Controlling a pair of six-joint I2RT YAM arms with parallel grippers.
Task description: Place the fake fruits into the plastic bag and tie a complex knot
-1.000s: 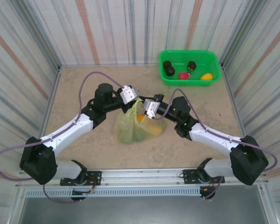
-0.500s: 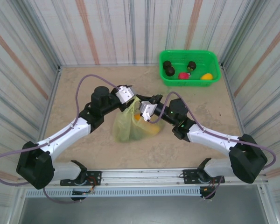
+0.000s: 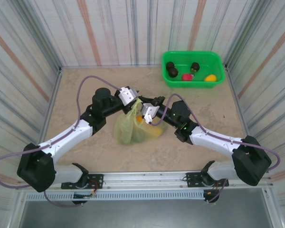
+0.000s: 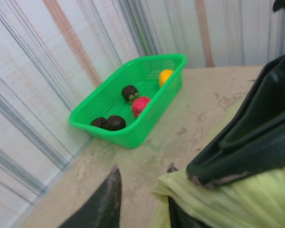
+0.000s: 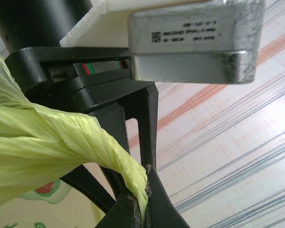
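Both my claws meet over the plastic bag (image 3: 131, 130) mid-table.
My right claw (image 5: 143, 202) pinches its twisted handle; my left claw (image 4: 143, 173) gapes. Sticker (image 5: 180, 29) print is unreadable. Some fake fruits (image 3: 186, 76) sit in the green basket (image 3: 192, 53).

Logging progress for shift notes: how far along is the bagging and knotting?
Done: an orange fruit shows inside the plastic bag. In hand: right pincer shut on a twisted handle, left pincer open beside it. Left: five fruits in the green basket, and the knot.
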